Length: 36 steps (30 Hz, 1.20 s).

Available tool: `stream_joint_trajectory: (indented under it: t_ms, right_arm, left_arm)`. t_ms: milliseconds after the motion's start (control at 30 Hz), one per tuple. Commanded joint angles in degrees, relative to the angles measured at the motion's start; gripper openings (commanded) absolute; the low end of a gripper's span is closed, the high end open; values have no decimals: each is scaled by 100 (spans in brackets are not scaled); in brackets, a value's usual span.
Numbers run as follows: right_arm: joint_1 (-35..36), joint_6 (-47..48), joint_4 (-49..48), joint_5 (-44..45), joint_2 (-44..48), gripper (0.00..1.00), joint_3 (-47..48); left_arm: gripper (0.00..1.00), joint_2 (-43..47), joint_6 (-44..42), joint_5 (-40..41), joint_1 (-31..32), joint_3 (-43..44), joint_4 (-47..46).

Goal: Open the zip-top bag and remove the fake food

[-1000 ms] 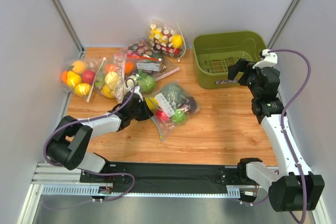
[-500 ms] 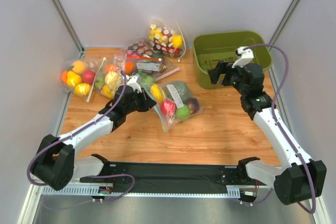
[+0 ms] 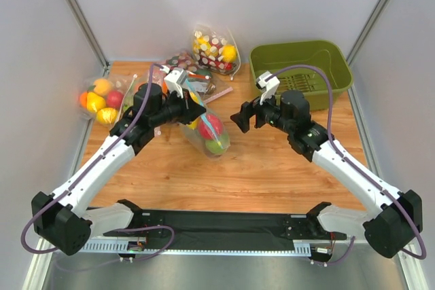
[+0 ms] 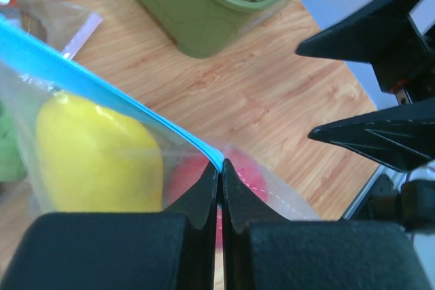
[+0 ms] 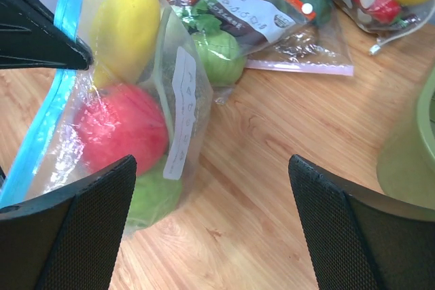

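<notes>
Far left of the bag (image 3: 207, 130), a clear bag of fruit (image 3: 100, 100) lies on the bench (image 3: 272, 168). Next comes the left hand (image 3: 190, 109), pinched fully shut on the bag's blue zipper strip (image 4: 102, 93) at its top edge, so the bag hangs lifted from that strip, mid-bench. The bag's long axis runs steeply downward from the strip, its mouth up toward the left hand and its bottom sagging toward the bench; whether it touches the wood I cannot tell. The lemon (image 5: 126, 28) sits high, the red ball (image 5: 122, 137) below it, a green ball (image 5: 153, 198) lowest. Right of the bag, the right hand (image 3: 242, 117) stands wide open, holding nothing, facing the bag. Further right sits the green basket (image 3: 299, 56). The opening step looks underway: next, the right hand likely needs to pinch the opposite lip of the strip and pull apart.
</notes>
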<state>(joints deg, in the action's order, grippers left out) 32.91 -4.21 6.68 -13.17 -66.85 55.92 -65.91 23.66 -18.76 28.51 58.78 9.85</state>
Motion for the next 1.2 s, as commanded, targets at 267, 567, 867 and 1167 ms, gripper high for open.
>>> stream_joint_trajectory:
  t_ms: [267, 567, 867, 1167]
  right_arm:
    - [137, 1298, -63, -1116, 445, 100, 524]
    - [-162, 2046, 623, -2417, 305, 100, 1210]
    - [-723, 2100, 696, -4051, -214, 100, 1448]
    - [-1032, 1722, 344, -5370, -882, 100, 1782]
  left_arm:
    - [0, 43, -2908, -2367, 23, 915, 1326]
    - [3, -720, -4351, -3414, 14, 2259, 3434]
    - [6, -714, -4765, -3695, 14, 2454, 4148]
    - [8, -686, -4853, -4047, 31, 2489, 4473]
